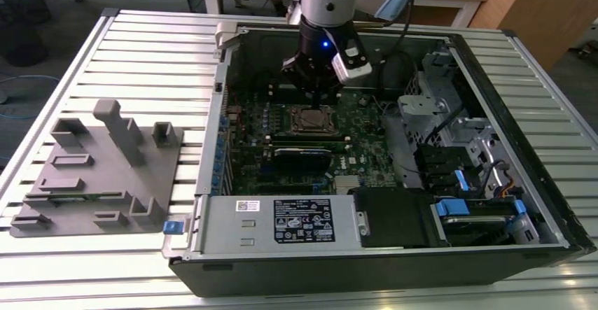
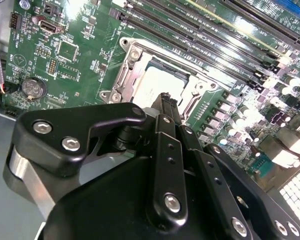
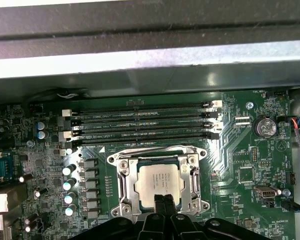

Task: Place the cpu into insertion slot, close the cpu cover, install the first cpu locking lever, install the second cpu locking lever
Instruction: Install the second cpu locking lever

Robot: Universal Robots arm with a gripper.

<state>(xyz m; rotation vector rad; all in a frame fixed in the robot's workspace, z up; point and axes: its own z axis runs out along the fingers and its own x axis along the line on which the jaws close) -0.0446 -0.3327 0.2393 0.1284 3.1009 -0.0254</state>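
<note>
Going across the exterior view from its left, a grey holder block [image 1: 98,173] lies on the ribbed table [image 1: 140,51], well apart from the open computer case [image 1: 523,142], where the gripper [image 1: 323,103] hangs just above the socket. In the first wrist view the chip [image 3: 159,185] already lies flat in the socket [image 3: 121,186], with the silvery cover frame [image 3: 192,180] down around it. The fingertips [image 3: 163,204] are pressed together, gripping nothing, right at the chip's near edge. The step in hand seems to be pressing the cover flat, or starting on a lever; doing it well means pushing on the metal frame, not the chip face, and straight down without sliding. The memory slots [image 3: 140,122] sit just beside the socket. Toward the exterior view's right, cables [image 1: 397,68] and the drive cage [image 1: 439,100] crowd the arm's side.
</note>
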